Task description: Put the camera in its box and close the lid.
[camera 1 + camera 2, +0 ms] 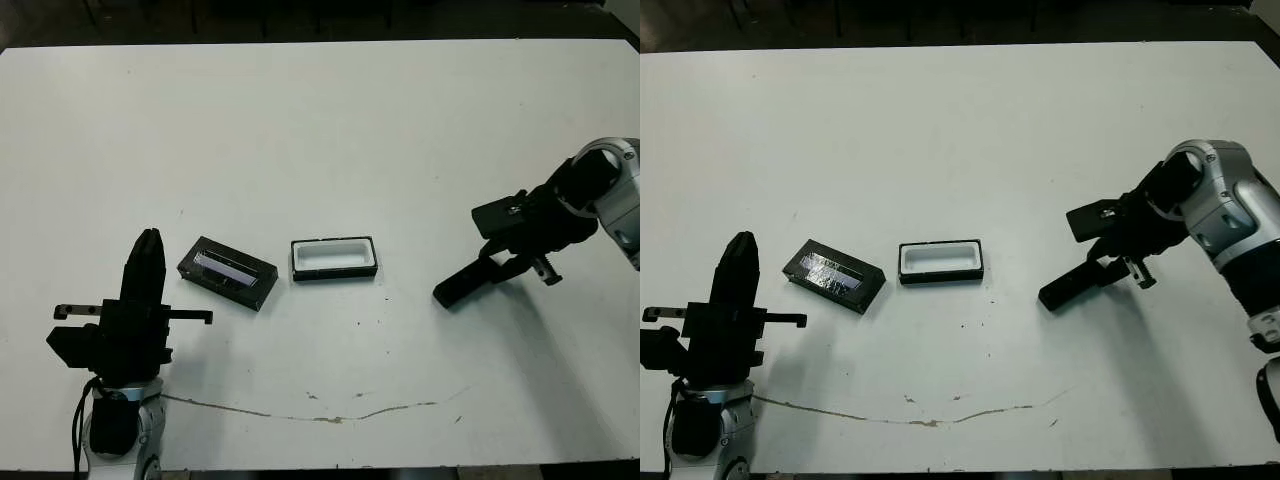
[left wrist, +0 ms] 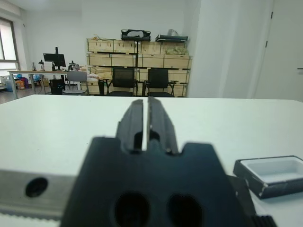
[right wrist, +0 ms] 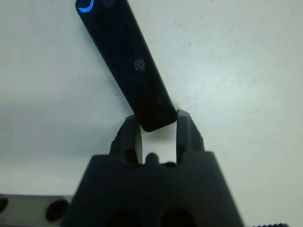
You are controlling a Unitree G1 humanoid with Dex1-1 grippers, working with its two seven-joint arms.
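The camera [image 1: 463, 284], a slim black bar, lies slanted on the white table at the right, and its blue light shows in the right wrist view. My right gripper [image 3: 156, 122] is shut on the near end of the camera [image 3: 127, 61], one finger on each side. The box [image 1: 334, 258], black-walled and white-lined, sits open and empty at the table's middle. Just left of it lies the lid [image 1: 227, 272], flat and black with a glossy window strip. My left gripper [image 1: 148, 240] stands left of the lid, fingers together and holding nothing. The box [image 2: 274, 175] also shows in the left wrist view.
A thin brownish crack or stain line [image 1: 330, 415] runs along the table near its front edge. The table's far edge [image 1: 320, 42] meets a dark floor. Shelves, chairs and desks [image 2: 137, 56] stand beyond the table in the left wrist view.
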